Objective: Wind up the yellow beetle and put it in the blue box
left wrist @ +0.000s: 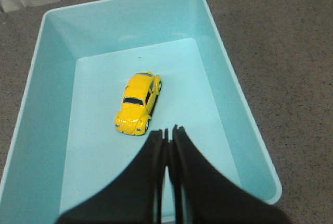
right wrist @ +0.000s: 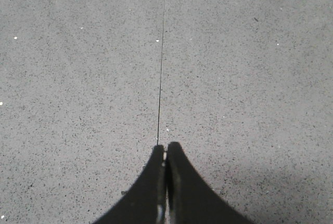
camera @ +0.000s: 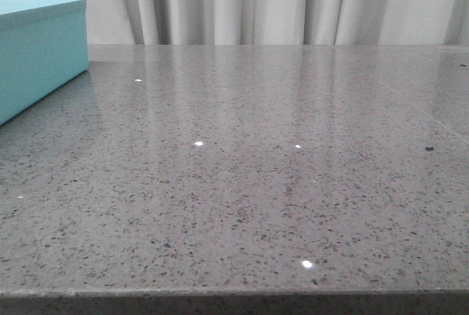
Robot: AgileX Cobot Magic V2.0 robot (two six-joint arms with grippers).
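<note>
The yellow beetle point(left wrist: 137, 103) stands on its wheels on the floor of the blue box point(left wrist: 229, 86), near the middle, in the left wrist view. My left gripper point(left wrist: 169, 131) hangs above the box, shut and empty, its tips well short of the car and apart from it. The box also shows at the far left of the front view point(camera: 40, 47); the car is hidden there. My right gripper point(right wrist: 165, 148) is shut and empty above bare grey countertop. Neither gripper shows in the front view.
The grey speckled countertop point(camera: 256, 183) fills the front view, with a pale curtain point(camera: 278, 0) behind its far edge. A thin dark seam point(right wrist: 160, 67) runs across the counter under my right gripper.
</note>
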